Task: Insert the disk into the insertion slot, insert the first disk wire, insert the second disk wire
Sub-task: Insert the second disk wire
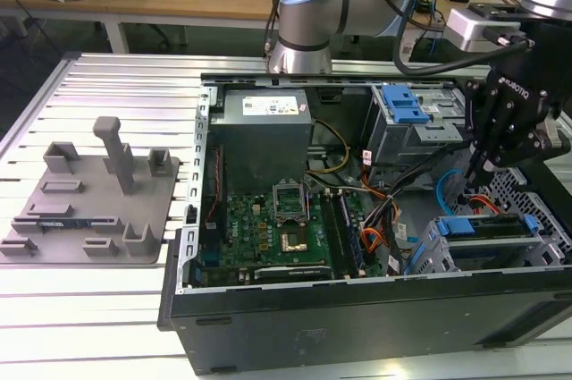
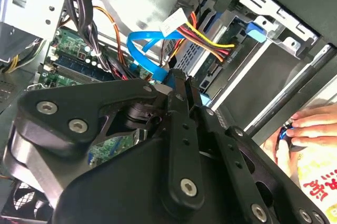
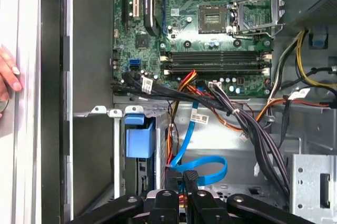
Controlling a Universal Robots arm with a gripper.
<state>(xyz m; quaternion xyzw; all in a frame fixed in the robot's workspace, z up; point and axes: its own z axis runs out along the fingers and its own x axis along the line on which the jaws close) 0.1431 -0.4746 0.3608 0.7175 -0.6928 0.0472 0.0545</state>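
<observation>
Gripper: black, hanging inside the open PC case [image 1: 357, 313] at the exterior view's right, tips [image 1: 471, 168] pointing down into the gap behind the drive cages. In both wrist views the fingers [image 2: 181, 103] look pressed together around the end of the blue flat cable [image 3: 202, 168], so I'd call it clamped on that cable's connector, though the contact point itself is pretty buried.

Disk: already sitting in the insertion slot [image 1: 429, 259], the low grey cage at the case's front corner. You can see the disk's blue carrier edge [image 1: 487, 226] along the top of it.

Disk vs gripper: the disk is just below and slightly toward the camera from the fingertips, close but not touching as far as I can tell.

Blue cable: loops from the motherboard [image 3: 210, 29] area down to the fingers.

Other stuff: a person's hands hold a small thing outside the case; a grey fixture plate [image 1: 89, 206] sits on the table, well apart.
</observation>
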